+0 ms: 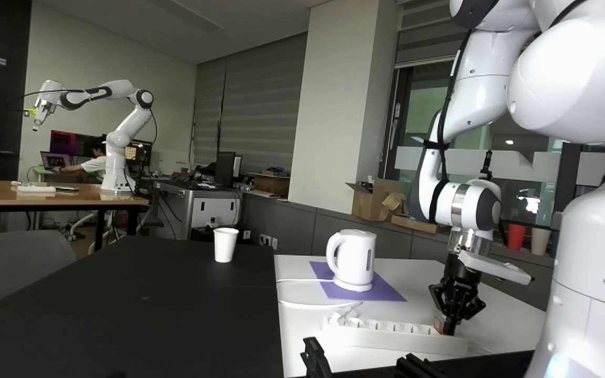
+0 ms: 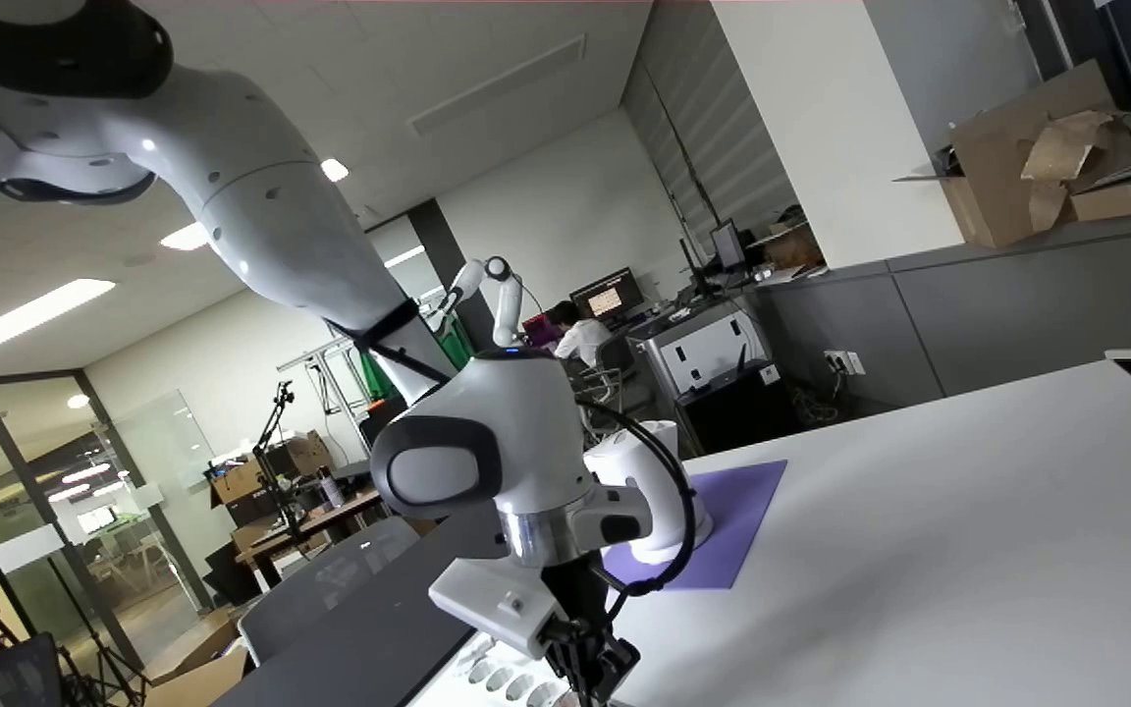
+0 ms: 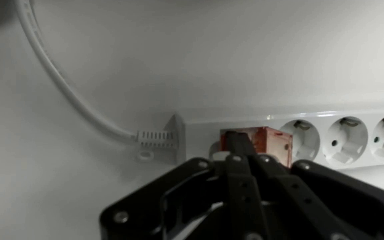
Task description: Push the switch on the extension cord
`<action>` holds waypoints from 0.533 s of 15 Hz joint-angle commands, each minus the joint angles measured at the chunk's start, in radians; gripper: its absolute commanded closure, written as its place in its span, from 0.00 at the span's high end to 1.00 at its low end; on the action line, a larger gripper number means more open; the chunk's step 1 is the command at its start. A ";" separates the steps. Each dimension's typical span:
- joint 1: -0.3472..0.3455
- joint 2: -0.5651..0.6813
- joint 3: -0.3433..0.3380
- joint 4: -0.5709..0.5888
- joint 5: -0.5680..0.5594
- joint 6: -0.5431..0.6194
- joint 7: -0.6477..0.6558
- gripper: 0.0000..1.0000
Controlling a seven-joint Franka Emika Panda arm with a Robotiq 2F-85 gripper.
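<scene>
The extension cord is a long white power strip, lying on the white table in an exterior view (image 1: 397, 340) and in the wrist view (image 3: 198, 138). Part of it shows in an exterior view (image 2: 499, 676). The red-orange switch (image 1: 438, 324) is at one end of the strip; in the wrist view the switch (image 3: 279, 145) is partly covered by my fingers. Its half nearer the sockets stands raised. My gripper (image 1: 449, 329) points down with its fingers shut together and nothing between them. In the wrist view the fingertips (image 3: 240, 138) press against the switch's half nearer the cable end.
A white kettle (image 1: 355, 260) stands on a purple sheet (image 1: 386, 289) behind the strip. A white cable (image 3: 62, 85) curves from the strip's switch end. A plug (image 1: 342, 316) sits in the far socket. A paper cup (image 1: 225, 244) stands on the black table (image 1: 176, 304).
</scene>
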 commanded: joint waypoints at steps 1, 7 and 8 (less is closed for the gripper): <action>-0.039 0.061 0.066 -0.007 0.071 0.108 -0.074 0.00; -0.179 0.077 0.311 -0.089 0.259 0.450 -0.264 0.00; -0.230 0.088 0.380 -0.098 0.271 0.528 -0.282 0.00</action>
